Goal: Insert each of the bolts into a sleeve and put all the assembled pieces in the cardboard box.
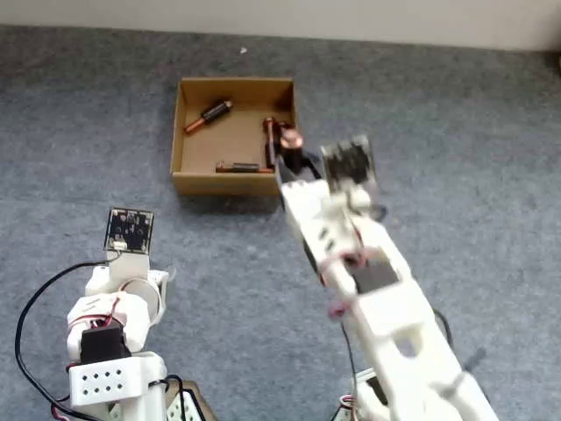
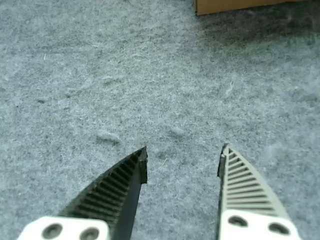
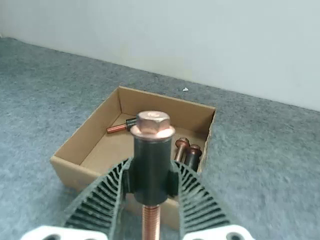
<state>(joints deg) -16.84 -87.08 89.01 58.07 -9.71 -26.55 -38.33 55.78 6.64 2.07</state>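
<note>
- The left gripper point(image 2: 182, 155) is nearest, on the arm at the lower left of the high view. Its jaws are spread with nothing between them, over bare grey carpet point(image 2: 125, 75). It is well apart from the cardboard box point(image 1: 228, 182).
- The right gripper point(image 3: 150, 167) is the nearer claw to the box by far. Its jaws pinch a black sleeve point(image 3: 150, 155) with one copper bolt point(image 3: 152, 124) through it. The hex head sits on top and the threaded shank hangs out below the fingers.
- The held piece's long axis runs up and down in the right wrist frame, so it is carried upright rather than lying flat.
- In the high view the held piece shows just right of centre in the upper half, at the box's right wall near the front corner. I cannot tell whether it is over the wall or just inside it.
- The box's open floor lies to frame left and slightly up from the held piece in the high view. In the right wrist view it lies beyond and below the piece.
- I judge that the drop calls for a small shift inward, so the shank clears the wall.
- Counts: two arms, one box, and one bolt-in-sleeve in the claw.
- Three assembled pieces can be counted inside the box in the high view:
  - one piece point(image 1: 210, 114) lies slanted in the upper left;
  - a second piece point(image 1: 238, 167) lies along the front wall;
  - a third piece point(image 1: 270, 130) is by the right wall.
- The right wrist view shows two bolt heads point(image 3: 181, 144) side by side near that right wall. A fourth piece may therefore be hidden under the arm in the high view.
</note>
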